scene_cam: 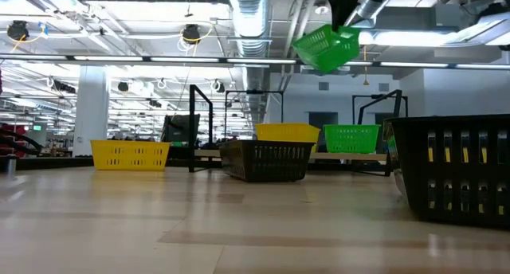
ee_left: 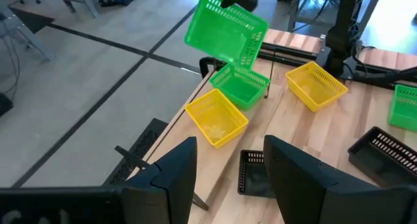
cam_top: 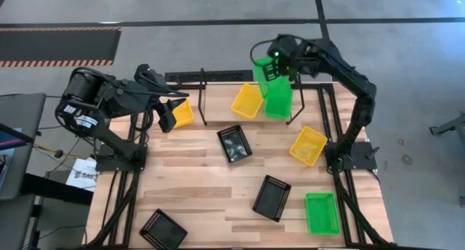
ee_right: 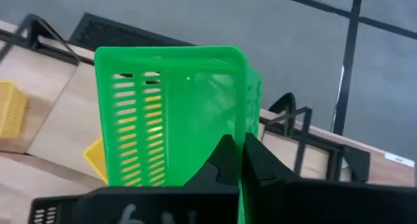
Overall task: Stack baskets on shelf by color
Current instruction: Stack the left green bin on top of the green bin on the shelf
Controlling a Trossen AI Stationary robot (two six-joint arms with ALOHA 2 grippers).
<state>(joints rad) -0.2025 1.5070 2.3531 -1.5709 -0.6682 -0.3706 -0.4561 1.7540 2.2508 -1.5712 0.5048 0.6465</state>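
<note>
High view: right gripper point(cam_top: 278, 61) raised over the far right of the shelf point(cam_top: 218, 97), clamped on a tilted green basket point(cam_top: 265, 72); second green basket point(cam_top: 278, 99) and a yellow basket point(cam_top: 247, 99) side by side on the plank beneath. Left gripper point(cam_top: 166, 118) waiting at the shelf's left end, beside another yellow basket point(cam_top: 183, 113). Loose on the tabletop point(cam_top: 196, 184): three black, two yellow, one green.

Low view: carried basket high above the seated green one, hanging at a slant.

Left wrist view: own fingers point(ee_left: 172, 178) apart, holding nothing; carried basket tipped over the seated green one.

Right wrist view: fingers point(ee_right: 218, 162) pinched together on the basket's rim.

Risk, as a judgement: with such a tilt, a corner likely to catch the lower rim on descent, leaving the stack crooked or nudging its yellow neighbour; thin rim grip liable to slip.
</note>
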